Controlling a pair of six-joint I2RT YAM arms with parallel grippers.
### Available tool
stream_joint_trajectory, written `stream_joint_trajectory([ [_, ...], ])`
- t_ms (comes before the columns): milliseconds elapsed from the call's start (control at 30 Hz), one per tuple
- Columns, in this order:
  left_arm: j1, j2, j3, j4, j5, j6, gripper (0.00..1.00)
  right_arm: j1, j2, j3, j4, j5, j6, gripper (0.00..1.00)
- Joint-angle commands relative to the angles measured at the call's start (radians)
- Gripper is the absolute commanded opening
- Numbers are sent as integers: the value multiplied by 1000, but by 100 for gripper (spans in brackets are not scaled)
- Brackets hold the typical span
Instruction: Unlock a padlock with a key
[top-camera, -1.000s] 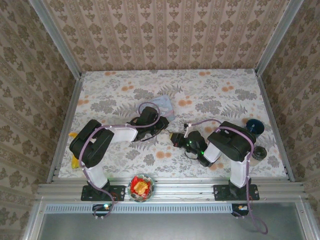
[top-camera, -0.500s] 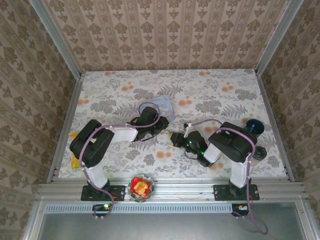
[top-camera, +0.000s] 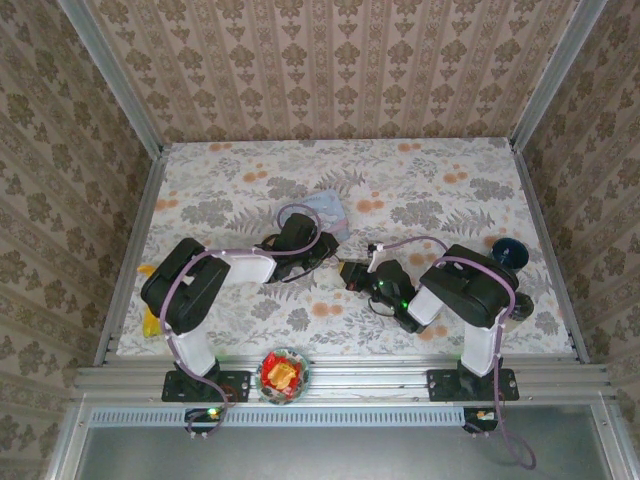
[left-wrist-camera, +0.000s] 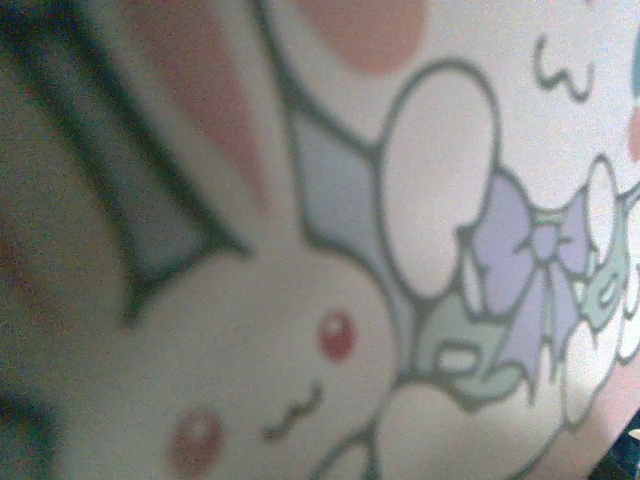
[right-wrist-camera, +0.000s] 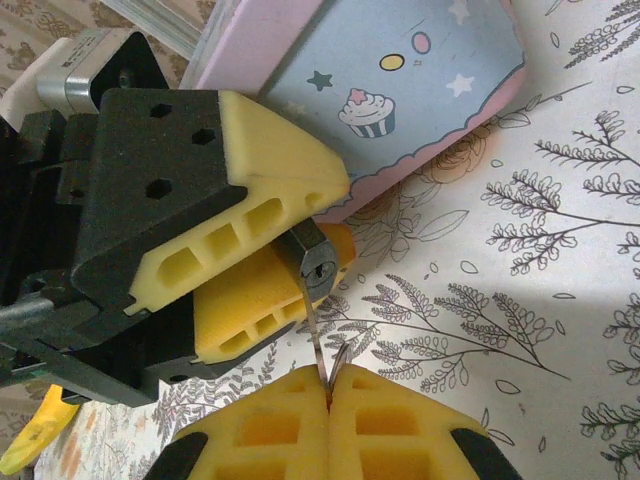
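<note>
The padlock (right-wrist-camera: 318, 268) is mostly buried between the yellow pads of the closed left jaws, with its keyhole face peeking out and its loop hidden. The key (right-wrist-camera: 316, 340) shows as a thin blade, its head swallowed by the pinched right jaws at the bottom edge. The tin (right-wrist-camera: 400, 80) is cut by the top edge, and its cartoon is blurred in the left wrist view. From above, padlock and key are too small to tell.

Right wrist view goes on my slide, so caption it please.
Right pincer holds the key at the padlock clamped in the left pincer, blue tin behind.
</note>
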Motion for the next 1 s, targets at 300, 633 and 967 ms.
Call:
stream_joint_trajectory([
  [300,-4,59,-30,-86,88,-131,12,6,44,36,10,45,4,0],
  [633,-4,53,-30,-85,85,-132,12,5,39,7,13,57,3,0],
  [967,-3,53,-33,-81,87,-131,12,5,30,-3,16,78,1,0],
])
